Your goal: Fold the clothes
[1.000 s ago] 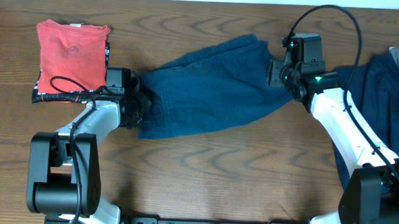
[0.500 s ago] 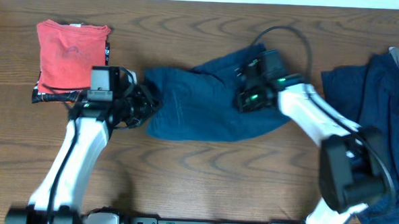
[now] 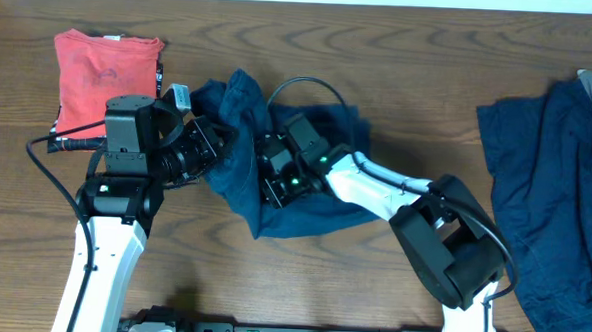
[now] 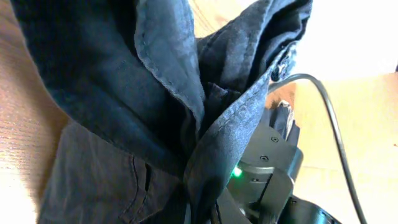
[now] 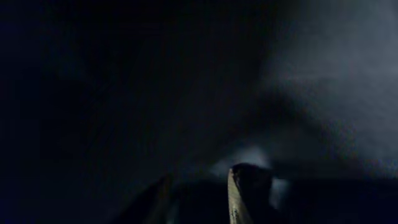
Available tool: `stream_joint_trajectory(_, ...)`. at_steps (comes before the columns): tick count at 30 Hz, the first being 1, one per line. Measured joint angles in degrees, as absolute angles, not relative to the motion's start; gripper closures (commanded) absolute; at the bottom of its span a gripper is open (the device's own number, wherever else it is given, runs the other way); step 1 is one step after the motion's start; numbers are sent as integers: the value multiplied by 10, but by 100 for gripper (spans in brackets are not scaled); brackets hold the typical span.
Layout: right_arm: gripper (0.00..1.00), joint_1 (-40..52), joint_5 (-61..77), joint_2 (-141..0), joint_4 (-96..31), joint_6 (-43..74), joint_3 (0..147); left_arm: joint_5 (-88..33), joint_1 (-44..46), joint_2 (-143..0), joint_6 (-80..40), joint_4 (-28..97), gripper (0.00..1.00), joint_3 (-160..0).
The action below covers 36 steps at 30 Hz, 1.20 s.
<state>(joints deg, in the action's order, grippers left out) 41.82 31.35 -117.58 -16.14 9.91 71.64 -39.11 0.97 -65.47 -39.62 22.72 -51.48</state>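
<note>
A dark navy garment (image 3: 314, 202) lies bunched at the table's middle, its left part lifted in a peak. My left gripper (image 3: 215, 147) is shut on that lifted fold; in the left wrist view the cloth (image 4: 124, 93) hangs in pleats from my jaws (image 4: 199, 211). My right gripper (image 3: 274, 175) sits in the garment's middle, close to the left one, with cloth wrapped around it. The right wrist view is almost wholly dark cloth (image 5: 186, 74) over my fingers (image 5: 199, 193). The right gripper's body with a green light shows in the left wrist view (image 4: 267, 168).
A folded red shirt (image 3: 105, 78) lies at the far left on a dark patterned cloth. A second heap of navy clothes (image 3: 546, 167) lies along the right edge. The wooden table (image 3: 371, 289) shows in front.
My right gripper has swept left across the table, carrying the garment's right side over onto its left. My left gripper has lifted its end. The garment went from spread out to bunched.
</note>
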Motion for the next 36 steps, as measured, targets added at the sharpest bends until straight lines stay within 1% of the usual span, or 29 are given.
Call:
stream_joint_trajectory(2,68,413,296,-1176,-195,100,740,-395,10,-655,-396,227,94,-515)
stream_joint_trajectory(7,68,372,217,-1165,-333,102,805,-402,10,-655,-396,227,94,-515)
stream_joint_trajectory(13,72,267,118,-1097,-459,79,819,-403,10,-655,-396,230,94,-515)
stream_joint_trajectory(16,76,219,83,-1083,-499,57,820,-403,10,-658,-396,230,94,-515)
stream_joint_trajectory(19,77,190,61,-1084,-496,47,801,-402,16,-667,-396,229,94,-515)
stream_joint_trajectory(23,77,167,44,-1085,-458,38,736,-398,54,-684,-398,212,94,-515)
stream_joint_trajectory(27,76,166,41,-1091,-412,38,676,-374,120,-705,-408,177,94,-515)
stream_joint_trajectory(34,76,188,38,-1087,-376,40,653,-327,229,-750,-440,99,94,-515)
stream_joint_trajectory(35,77,193,37,-1087,-373,42,652,-313,246,-760,-447,89,92,-515)
stream_joint_trajectory(36,78,198,37,-1087,-370,45,652,-299,263,-770,-451,79,86,-515)
